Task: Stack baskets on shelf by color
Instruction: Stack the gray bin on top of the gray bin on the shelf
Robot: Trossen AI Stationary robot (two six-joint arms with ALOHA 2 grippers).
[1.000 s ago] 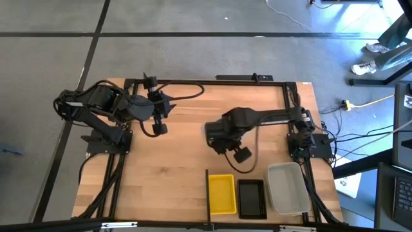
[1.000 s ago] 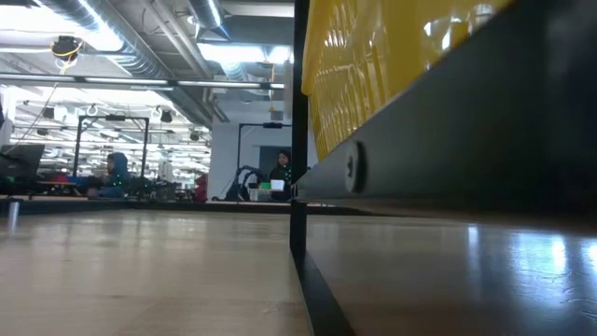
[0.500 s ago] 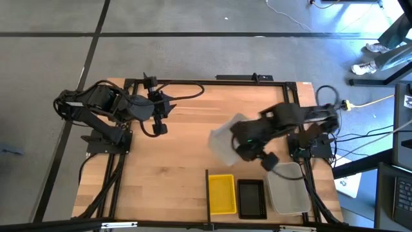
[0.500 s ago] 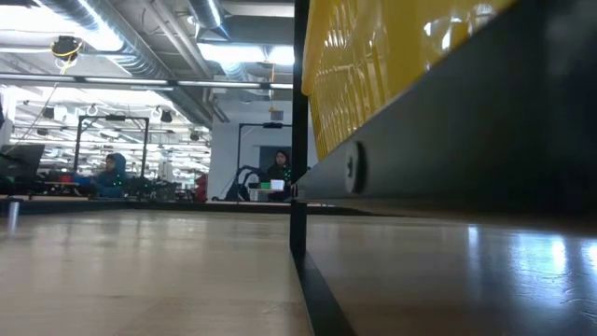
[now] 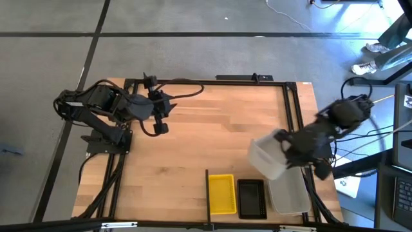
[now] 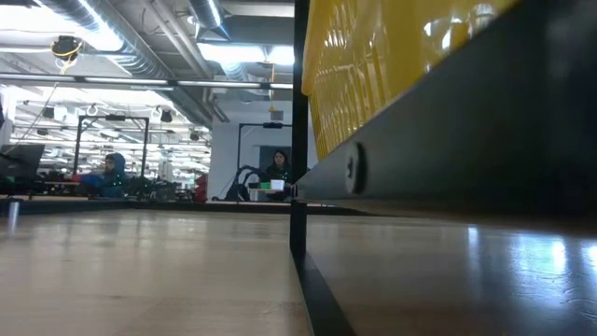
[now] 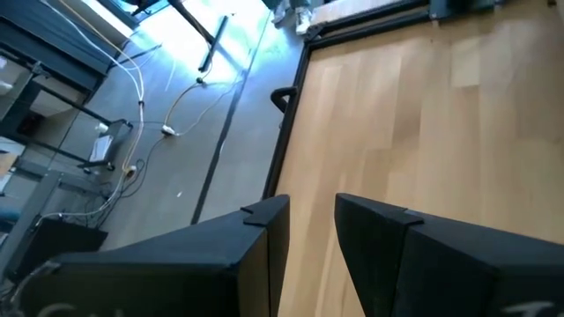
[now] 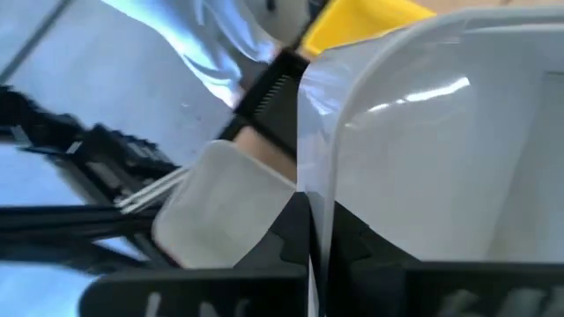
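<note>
- Wooden tabletop (image 5: 193, 142) holds three basket piles in a row at its near edge: yellow basket (image 5: 223, 193), black basket (image 5: 251, 198) and clear basket pile (image 5: 293, 196), beside a thin dark divider (image 5: 207, 193)
- Right gripper (image 5: 291, 145) has its fingers pinched tight on the rim of another clear basket (image 5: 267, 156), carried tilted just short of the clear pile
- Left gripper (image 5: 161, 116) waits far off, fingers apart and empty
- Judging by this, only setting the carried basket onto its pile seems left

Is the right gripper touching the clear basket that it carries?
Touching. In the right wrist view the right gripper has its jaws shut on the thin wall of the clear basket, with no gap between them.
</note>
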